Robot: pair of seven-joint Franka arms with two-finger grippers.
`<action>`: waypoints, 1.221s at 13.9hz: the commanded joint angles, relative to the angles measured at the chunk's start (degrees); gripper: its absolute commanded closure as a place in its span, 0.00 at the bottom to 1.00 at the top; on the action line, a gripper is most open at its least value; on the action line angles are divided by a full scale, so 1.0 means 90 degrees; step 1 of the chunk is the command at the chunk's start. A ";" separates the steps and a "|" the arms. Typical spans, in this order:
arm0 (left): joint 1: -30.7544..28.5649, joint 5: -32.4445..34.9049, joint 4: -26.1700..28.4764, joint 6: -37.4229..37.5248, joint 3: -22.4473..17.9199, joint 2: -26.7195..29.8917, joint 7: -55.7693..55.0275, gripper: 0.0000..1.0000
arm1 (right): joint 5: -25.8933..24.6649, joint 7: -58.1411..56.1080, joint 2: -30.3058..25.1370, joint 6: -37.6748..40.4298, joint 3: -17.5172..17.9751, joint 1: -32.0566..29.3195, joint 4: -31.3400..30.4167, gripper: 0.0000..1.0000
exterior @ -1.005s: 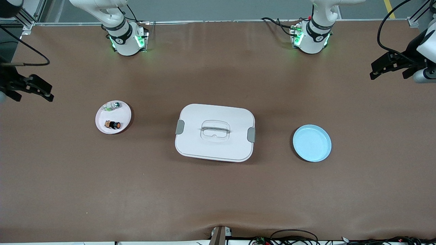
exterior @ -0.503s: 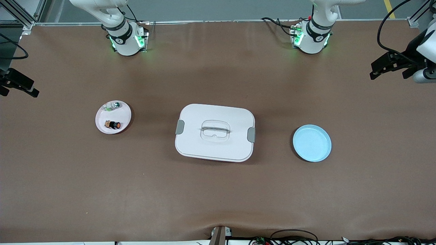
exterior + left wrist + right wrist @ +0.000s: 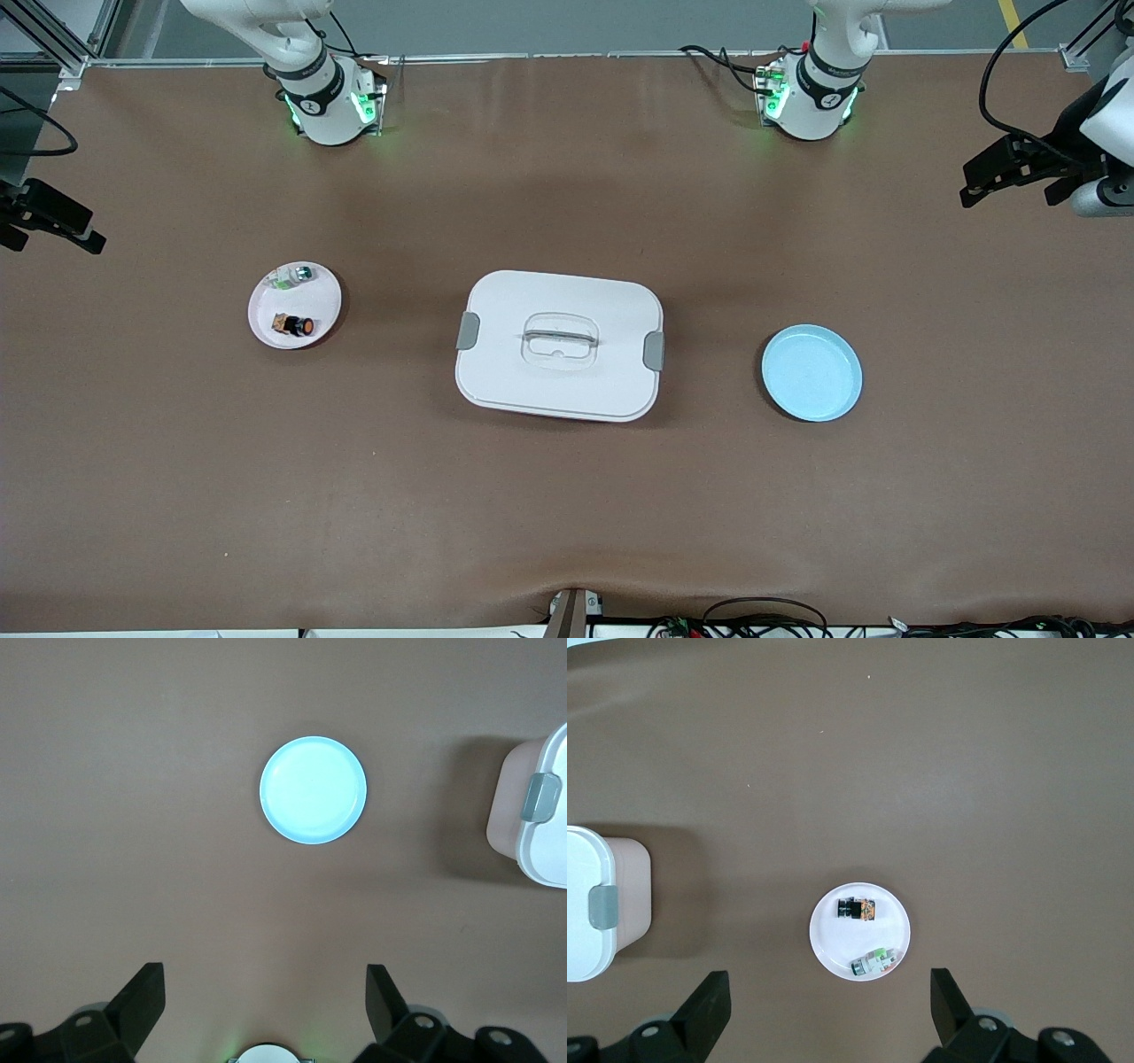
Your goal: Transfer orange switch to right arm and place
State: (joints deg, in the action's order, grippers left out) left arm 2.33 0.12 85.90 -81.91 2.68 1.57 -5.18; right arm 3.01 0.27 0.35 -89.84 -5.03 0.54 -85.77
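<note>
The orange switch [image 3: 295, 325], a stubby black part with an orange cap, lies on a small white plate [image 3: 317, 292] toward the right arm's end of the table. It also shows in the right wrist view [image 3: 858, 909]. My right gripper [image 3: 44, 232] is open and empty, high over the table's edge at the right arm's end; its fingers [image 3: 709, 1010] frame the white plate [image 3: 833, 943] from above. My left gripper [image 3: 1010, 182] is open and empty, high over the left arm's end, above bare table beside a light blue plate [image 3: 313, 790].
A clear-green and silver component [image 3: 292, 276] shares the white plate with the switch. A white lidded box [image 3: 560, 390] with grey latches stands mid-table. The empty light blue plate [image 3: 811, 372] lies toward the left arm's end.
My right gripper has drawn outward toward the right arm's end of the table and now holds nearly still. The left gripper and the things on the table have not moved.
</note>
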 commanded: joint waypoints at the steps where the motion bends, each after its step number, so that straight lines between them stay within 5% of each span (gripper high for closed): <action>1: -0.0014 0.0142 -0.0071 0.0059 0.0004 -0.0019 0.0107 0.00 | 0.0066 -0.0001 0.0020 0.0080 0.0041 -0.0080 0.0057 0.00; 17: 0.0025 0.0142 -0.0355 0.0195 0.0014 -0.0194 0.0107 0.00 | 0.0075 -0.0001 0.0078 0.0031 0.0041 -0.0041 0.0096 0.00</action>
State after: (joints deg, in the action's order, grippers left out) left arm 2.50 0.66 83.63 -81.43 2.73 -0.05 -5.18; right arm 3.03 0.31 0.59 -89.80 -4.99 0.54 -85.77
